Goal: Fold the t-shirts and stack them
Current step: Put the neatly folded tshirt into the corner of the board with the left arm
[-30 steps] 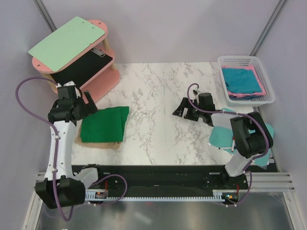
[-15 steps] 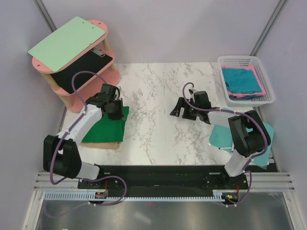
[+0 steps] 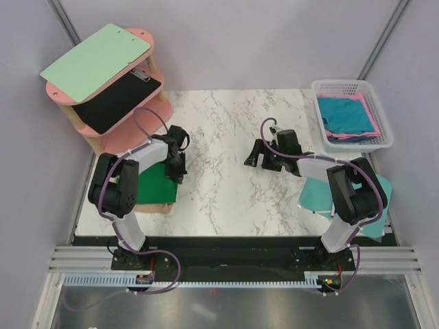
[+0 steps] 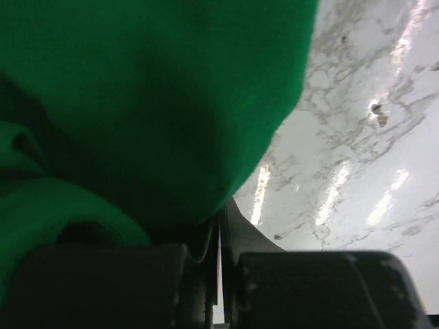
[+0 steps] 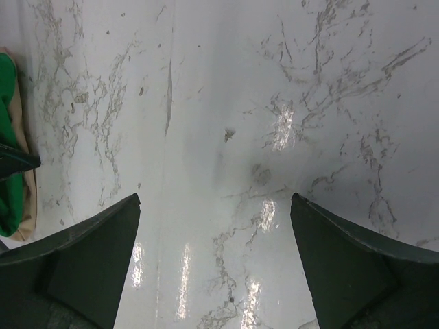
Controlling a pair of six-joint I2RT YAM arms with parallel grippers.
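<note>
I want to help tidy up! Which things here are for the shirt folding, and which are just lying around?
For the job: green t-shirt, tan t-shirt under it, teal-blue t-shirt and pink t-shirt in the white basket.
Just lying about: mint-teal board, pale green clipboard, pink shelf.

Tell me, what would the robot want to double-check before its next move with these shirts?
1. Left gripper at the dark green shirt's right edge: ok.
2. Cloth pinched between its jaws: cannot tell; they look shut, and green cloth fills the wrist view.
3. Dark green shirt lying folded on the tan shirt: ok.
4. Right gripper open above bare table, out of the way: ok.
5. All shirts stacked: not ok; teal-blue shirt and pink shirt lie in the basket.
</note>
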